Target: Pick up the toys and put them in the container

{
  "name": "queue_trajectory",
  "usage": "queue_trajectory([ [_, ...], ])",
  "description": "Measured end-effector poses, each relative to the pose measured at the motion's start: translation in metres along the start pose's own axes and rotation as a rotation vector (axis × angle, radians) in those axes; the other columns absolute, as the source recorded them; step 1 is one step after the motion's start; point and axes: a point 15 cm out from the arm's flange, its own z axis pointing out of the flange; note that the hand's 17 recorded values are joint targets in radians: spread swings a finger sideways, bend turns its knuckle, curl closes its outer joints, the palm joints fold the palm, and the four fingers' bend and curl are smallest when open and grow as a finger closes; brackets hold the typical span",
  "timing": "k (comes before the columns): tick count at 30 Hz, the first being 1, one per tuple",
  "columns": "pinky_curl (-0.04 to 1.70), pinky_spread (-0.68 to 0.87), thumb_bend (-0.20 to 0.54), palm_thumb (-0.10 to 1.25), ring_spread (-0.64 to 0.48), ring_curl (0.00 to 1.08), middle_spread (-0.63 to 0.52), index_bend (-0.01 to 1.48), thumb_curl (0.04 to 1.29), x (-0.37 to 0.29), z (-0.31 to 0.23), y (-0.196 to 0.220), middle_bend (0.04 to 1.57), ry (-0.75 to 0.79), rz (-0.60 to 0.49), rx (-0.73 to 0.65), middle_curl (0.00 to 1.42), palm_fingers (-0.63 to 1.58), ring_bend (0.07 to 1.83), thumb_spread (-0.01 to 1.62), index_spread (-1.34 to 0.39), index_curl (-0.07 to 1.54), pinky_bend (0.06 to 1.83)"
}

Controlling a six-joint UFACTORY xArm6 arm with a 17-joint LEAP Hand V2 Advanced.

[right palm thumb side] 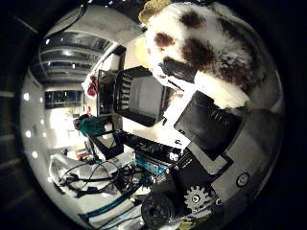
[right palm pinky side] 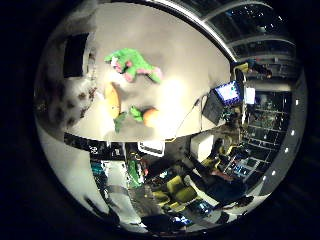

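A white plush toy with brown spots (right palm thumb side: 211,48) is seen pressed close against the palm, with the hand (right palm thumb side: 206,124) curled round it; it is judged to be held and lifted off the table (right palm pinky side: 185,65). The black container (right palm thumb side: 139,96) is seen just beside the held toy, open and apparently unfilled. Three toys are left on the table: a green plush (right palm pinky side: 132,64), an orange carrot-like toy (right palm pinky side: 113,101) and an orange round toy with green leaves (right palm pinky side: 148,116). So the first toy is likely under way, with three left. The last two lie near the table's edge; bare surface is seen around the green plush.
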Motion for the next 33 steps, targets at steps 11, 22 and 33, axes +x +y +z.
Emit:
queue_trajectory([
  [11, 1.07, -0.25, -0.029, 0.92, -0.16, 0.56, -0.09, 1.11, 0.57, -0.119, 0.008, -0.067, 1.33, -0.074, -0.162, 0.209, 0.57, 1.19, 1.43, 1.04, -0.21, 0.65, 1.05],
  [22, 0.70, 0.18, -0.034, 0.73, 0.07, 0.23, -0.03, 0.38, 0.42, -0.136, 0.100, 0.010, 0.46, -0.114, -0.346, -0.137, 0.29, -0.25, 0.57, 1.09, -0.49, 0.35, 0.62],
  [33, 0.45, 0.43, -0.025, 0.65, 0.17, 0.17, 0.02, 0.17, 0.35, -0.069, 0.060, -0.004, 0.17, -0.107, -0.321, -0.009, 0.26, -0.04, 0.27, 1.00, -0.51, 0.29, 0.39],
])
